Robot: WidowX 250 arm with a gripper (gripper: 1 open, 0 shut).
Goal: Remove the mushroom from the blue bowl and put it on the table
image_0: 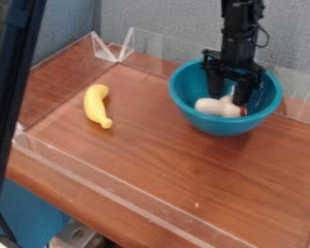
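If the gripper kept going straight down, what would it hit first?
Most likely the mushroom, right below the gripper inside the blue bowl, though depth is unclear, so it might meet the bowl's floor instead.

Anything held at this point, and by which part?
Cannot be told: the gripper is down in the blue bowl at the mushroom, its fingertips hidden or blurred.

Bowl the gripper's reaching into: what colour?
The bowl is teal-blue, plain and glossy; it shows best in the current camera view.
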